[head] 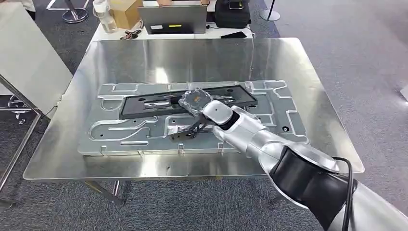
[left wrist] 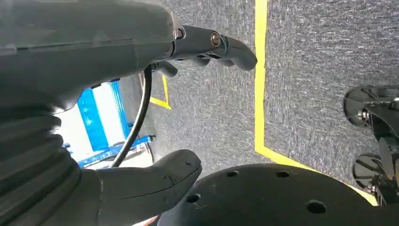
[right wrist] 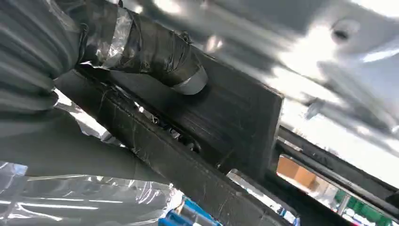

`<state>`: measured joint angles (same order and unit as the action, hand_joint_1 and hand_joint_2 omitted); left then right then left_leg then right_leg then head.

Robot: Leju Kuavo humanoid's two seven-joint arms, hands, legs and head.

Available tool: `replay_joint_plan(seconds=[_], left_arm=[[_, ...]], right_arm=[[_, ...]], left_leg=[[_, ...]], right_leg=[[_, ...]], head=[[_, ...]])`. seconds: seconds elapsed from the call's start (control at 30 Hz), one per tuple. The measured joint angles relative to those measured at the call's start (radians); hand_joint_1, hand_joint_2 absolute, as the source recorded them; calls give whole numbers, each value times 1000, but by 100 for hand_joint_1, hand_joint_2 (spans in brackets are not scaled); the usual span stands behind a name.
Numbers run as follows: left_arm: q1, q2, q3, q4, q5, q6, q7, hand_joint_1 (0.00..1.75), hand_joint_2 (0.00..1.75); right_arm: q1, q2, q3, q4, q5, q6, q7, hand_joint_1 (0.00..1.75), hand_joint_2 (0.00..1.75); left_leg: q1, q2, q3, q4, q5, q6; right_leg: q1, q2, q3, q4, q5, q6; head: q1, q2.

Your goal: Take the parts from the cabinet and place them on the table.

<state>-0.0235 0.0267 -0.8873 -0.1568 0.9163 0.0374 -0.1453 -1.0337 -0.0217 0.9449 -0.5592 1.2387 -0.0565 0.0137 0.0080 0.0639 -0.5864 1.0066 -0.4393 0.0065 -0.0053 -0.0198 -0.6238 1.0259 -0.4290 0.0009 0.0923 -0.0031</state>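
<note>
Right hand [head: 196,102] | clamped on a black frame part [head: 144,103] | part held above the grey stamped panel [head: 284,108] | left hand [left wrist: 141,117] held apart, empty, over carpet [left wrist: 320,70]

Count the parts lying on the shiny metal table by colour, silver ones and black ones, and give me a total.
Silver: 1, the large stamped silver panel lying flat on the table.
Black: 0, the long black part is held above the panel, with the right robot hand gripping it.
Total: 1
</note>
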Motion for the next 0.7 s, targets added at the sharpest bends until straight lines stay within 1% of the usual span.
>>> replay_joint_plan(seconds=[0.13, 0.2, 0.23, 0.33, 0.53, 0.57, 0.63, 0.7], left_arm=[[0, 0, -1, 0, 2, 0, -2, 0, 175], [0, 0, -1, 0, 5, -2, -6, 0, 175], [0, 0, -1, 0, 5, -3, -6, 0, 175], [0, 0, -2, 0, 5, -9, -5, 0, 175], [-1, 0, -2, 0, 21, -24, -4, 0, 175], [-1, 0, -1, 0, 26, -24, -4, 0, 0], [-1, 0, 0, 0, 29, -24, -4, 0, 0], [0, 0, 0, 0, 32, -24, -4, 0, 0]], right_arm=[[3, 6, 9, 21, -3, 1, -3, 175, 175], [3, 11, 13, 32, -12, 18, -4, 175, 175], [4, 13, 15, 38, -17, 25, -4, 0, 0], [5, 16, 16, 60, -32, 35, -3, 0, 0], [2, 16, 16, 94, -56, 34, -10, 0, 0], [-1, 16, 16, 95, -59, 35, -14, 0, 0], [-2, 16, 16, 98, -68, 33, -21, 0, 0], [-2, 16, 16, 98, -74, 16, -23, 0, 0]], left_leg=[[0, 0, -1, 1, 0, 0], [-1, 0, -1, 2, 0, 0], [-1, 0, -1, 2, 0, 0], [-1, 0, -2, 3, 0, 0], [-1, 0, -1, 4, 0, 0], [-1, 0, -1, 4, 0, 0], [-1, 0, -1, 4, 0, 0], [-1, 0, -1, 4, 0, 0]], right_leg=[[0, 0, 0, 0, 0, 0], [0, 0, 0, 0, 0, 0], [0, 0, 0, 0, 0, 0], [0, 0, 0, 0, 1, 1], [0, 0, 1, 0, 1, 1], [0, 0, 1, 0, 1, 1], [0, 0, 1, 0, 1, 1], [-1, 0, 1, 0, 2, 2]], head=[[0, 0], [0, 0], [0, 0], [0, 0], [0, 0], [0, 0], [0, 0], [0, 0]])
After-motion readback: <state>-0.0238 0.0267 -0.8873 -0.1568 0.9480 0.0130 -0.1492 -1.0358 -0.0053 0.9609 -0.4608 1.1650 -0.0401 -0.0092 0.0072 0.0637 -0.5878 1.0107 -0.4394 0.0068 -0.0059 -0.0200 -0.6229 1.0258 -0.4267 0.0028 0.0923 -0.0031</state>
